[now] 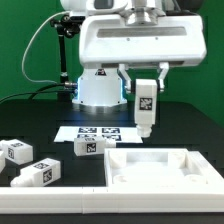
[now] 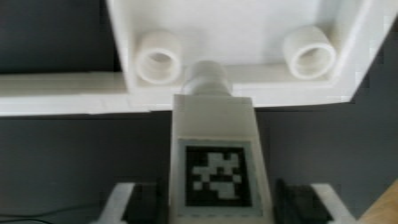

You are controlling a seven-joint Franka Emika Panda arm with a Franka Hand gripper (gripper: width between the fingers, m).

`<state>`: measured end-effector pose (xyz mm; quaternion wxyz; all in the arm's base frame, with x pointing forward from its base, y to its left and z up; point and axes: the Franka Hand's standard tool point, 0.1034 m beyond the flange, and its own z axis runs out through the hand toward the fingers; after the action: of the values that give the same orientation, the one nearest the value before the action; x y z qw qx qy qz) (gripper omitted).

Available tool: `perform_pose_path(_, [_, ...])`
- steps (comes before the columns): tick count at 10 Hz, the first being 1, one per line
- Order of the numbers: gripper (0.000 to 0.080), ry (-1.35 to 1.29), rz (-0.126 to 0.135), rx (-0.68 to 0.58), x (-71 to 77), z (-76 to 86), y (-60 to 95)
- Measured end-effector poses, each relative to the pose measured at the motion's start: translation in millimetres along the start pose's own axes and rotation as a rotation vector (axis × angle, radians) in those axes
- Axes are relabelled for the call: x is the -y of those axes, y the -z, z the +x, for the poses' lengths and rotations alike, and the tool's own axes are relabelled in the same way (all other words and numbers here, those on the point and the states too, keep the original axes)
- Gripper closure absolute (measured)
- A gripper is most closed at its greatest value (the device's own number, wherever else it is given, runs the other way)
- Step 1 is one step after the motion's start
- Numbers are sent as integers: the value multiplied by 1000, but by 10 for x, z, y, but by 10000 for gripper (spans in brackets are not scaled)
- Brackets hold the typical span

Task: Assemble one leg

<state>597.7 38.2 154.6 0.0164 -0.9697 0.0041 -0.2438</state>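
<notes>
My gripper (image 1: 146, 92) is shut on a leg (image 1: 146, 108), a small white oblong block with a black-and-white tag, held upright in the air above the far edge of the large white rimmed tray (image 1: 165, 170). In the wrist view the leg (image 2: 217, 140) runs between my two dark fingers (image 2: 139, 203), its narrow round tip near the tray's wall (image 2: 71, 100), between two round sockets (image 2: 157, 66). Three more legs (image 1: 17, 151) lie on the table at the exterior view's left.
The marker board (image 1: 95, 131) lies flat behind the tray, in front of the arm's white base (image 1: 98, 90). One loose leg (image 1: 88, 146) lies just in front of the marker board. A green wall stands behind.
</notes>
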Motion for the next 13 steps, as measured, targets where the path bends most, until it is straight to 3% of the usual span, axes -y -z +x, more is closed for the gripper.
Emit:
perform_pose_path(2, [515, -23, 18, -50, 286, 154, -177])
perform_pose_path(6, [515, -10, 7, -81, 309, 115, -234])
perform_pose_path(7, [515, -4, 8, -89, 350, 104, -250])
perform_pose_path(9, [515, 45, 9, -99, 591, -10, -406])
perform_pose_path(13, [515, 63, 9, -72, 666, -153, -571])
